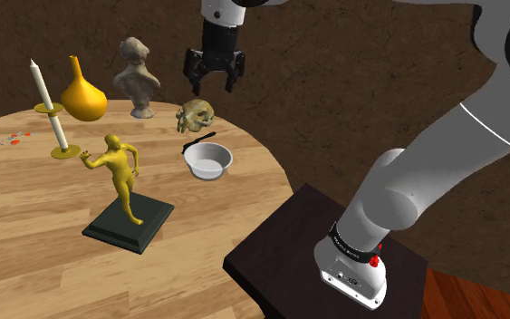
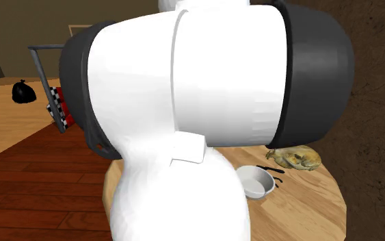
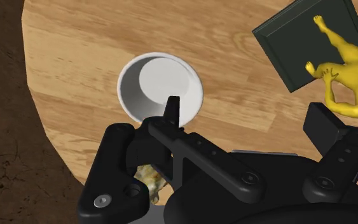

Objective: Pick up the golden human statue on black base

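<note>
End effector [image 1: 214,84] well apart from statue [image 1: 120,172]

In the second exterior view the arm [image 2: 204,89] hides most of the table [image 2: 307,212] from you. In the wrist view the golden statue [image 3: 355,76] and its black base [image 3: 292,38] are cut off by the picture's edge, and the gripper [image 3: 222,149] covers most of the skull [image 3: 147,178]. In the shoulder view the red bits [image 1: 13,138] on the table are too small for you to name.
</note>
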Robot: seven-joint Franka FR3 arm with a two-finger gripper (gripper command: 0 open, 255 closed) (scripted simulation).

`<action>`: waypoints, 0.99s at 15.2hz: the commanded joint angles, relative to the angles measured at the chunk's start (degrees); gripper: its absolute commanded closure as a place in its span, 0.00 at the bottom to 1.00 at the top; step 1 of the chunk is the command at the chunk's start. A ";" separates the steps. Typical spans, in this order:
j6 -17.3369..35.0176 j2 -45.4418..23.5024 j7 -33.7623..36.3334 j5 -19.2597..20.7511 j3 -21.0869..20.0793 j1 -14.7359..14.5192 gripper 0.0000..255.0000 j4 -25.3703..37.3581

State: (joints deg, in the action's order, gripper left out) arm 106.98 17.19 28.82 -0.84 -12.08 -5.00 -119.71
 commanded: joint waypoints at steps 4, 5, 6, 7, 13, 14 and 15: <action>0.75 -10.06 5.68 0.84 -3.42 -1.25 0.00 7.32; 0.80 -12.14 6.82 1.15 -4.02 -1.58 0.00 8.93; 0.81 -14.26 7.95 1.51 -4.57 -1.94 0.00 10.62; 0.76 -16.40 9.08 1.91 -5.10 -2.34 0.00 12.39; -0.77 -29.96 15.45 4.88 -7.23 -5.66 0.00 24.89; -1.26 -32.34 16.40 5.41 -7.41 -6.38 0.00 27.34; -1.83 -34.77 17.31 5.94 -7.57 -7.14 0.00 29.92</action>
State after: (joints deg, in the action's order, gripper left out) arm 105.82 -15.09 45.22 4.56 -19.49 -11.47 -92.51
